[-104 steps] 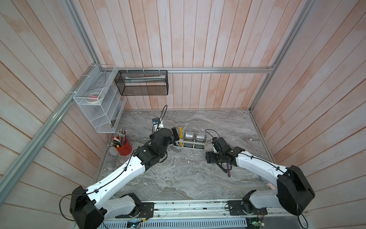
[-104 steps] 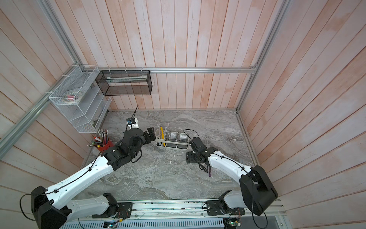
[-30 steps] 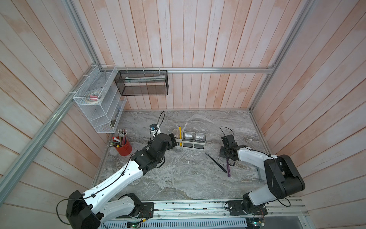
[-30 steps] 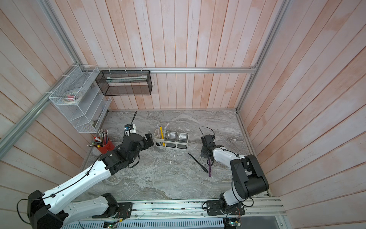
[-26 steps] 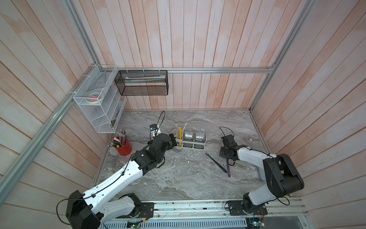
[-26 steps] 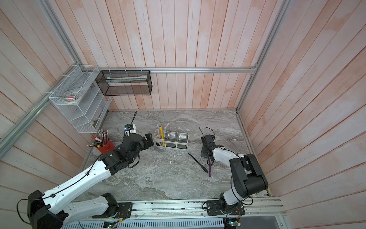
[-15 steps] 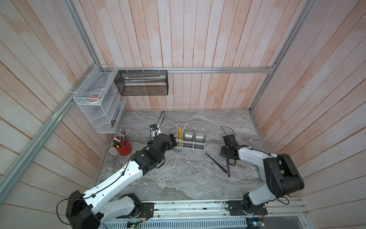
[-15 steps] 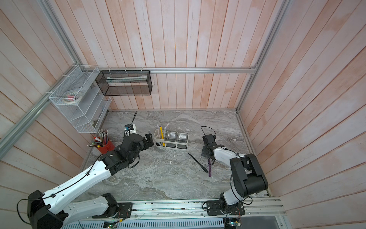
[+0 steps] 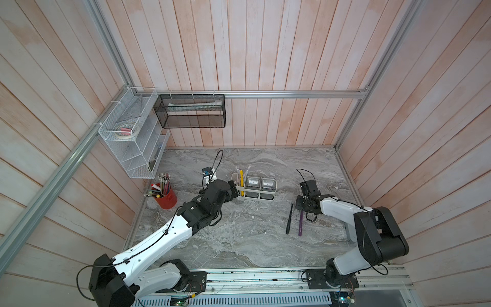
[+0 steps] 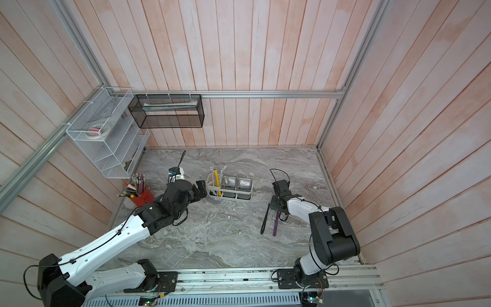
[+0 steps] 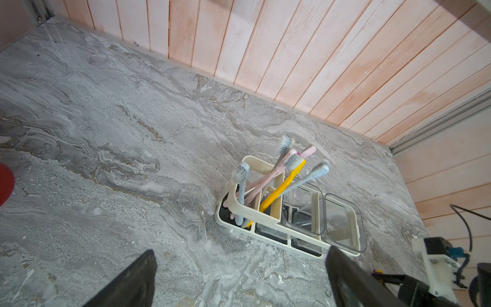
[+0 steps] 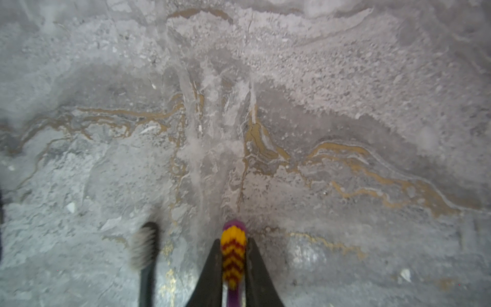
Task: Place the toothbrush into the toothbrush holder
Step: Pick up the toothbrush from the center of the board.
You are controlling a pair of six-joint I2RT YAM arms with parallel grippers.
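A purple toothbrush (image 9: 300, 226) (image 10: 275, 226) with yellow and red bristles (image 12: 232, 263) lies on the marble counter at the right. My right gripper (image 12: 233, 240) (image 9: 303, 208) is down at its head, both jaws pressed against the bristled end. The white toothbrush holder (image 9: 255, 198) (image 10: 229, 197) (image 11: 276, 240) stands mid-counter with several brushes in its slotted end and two clear cups. My left gripper (image 11: 240, 253) (image 9: 232, 188) is open beside the holder's slotted end, holding nothing.
A black toothbrush (image 9: 289, 220) (image 12: 144, 249) lies just left of the purple one. A red cup of pencils (image 9: 167, 199) stands at the left wall, under a white wire rack (image 9: 132, 148). A black mesh basket (image 9: 191, 111) hangs on the back wall.
The right gripper's jaws have narrowed onto the purple toothbrush's head and that arm has moved right and down. The left arm has not moved over the last second.
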